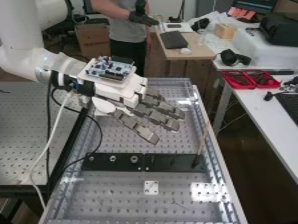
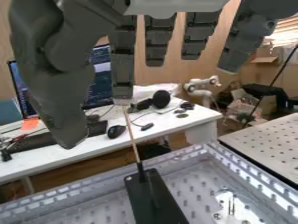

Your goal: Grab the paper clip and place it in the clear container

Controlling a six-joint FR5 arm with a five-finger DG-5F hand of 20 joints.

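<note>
Well, the dark grey robot hand is wide open and empty, with a flat black plate near it; 2 jobs seem left: grabbing, placing.

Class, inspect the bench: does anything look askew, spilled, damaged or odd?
Nothing stands out as spilled or damaged. The thin stick at one end of the black strip seems to lean in both views, slightly askew, though camera angle may explain it.
</note>
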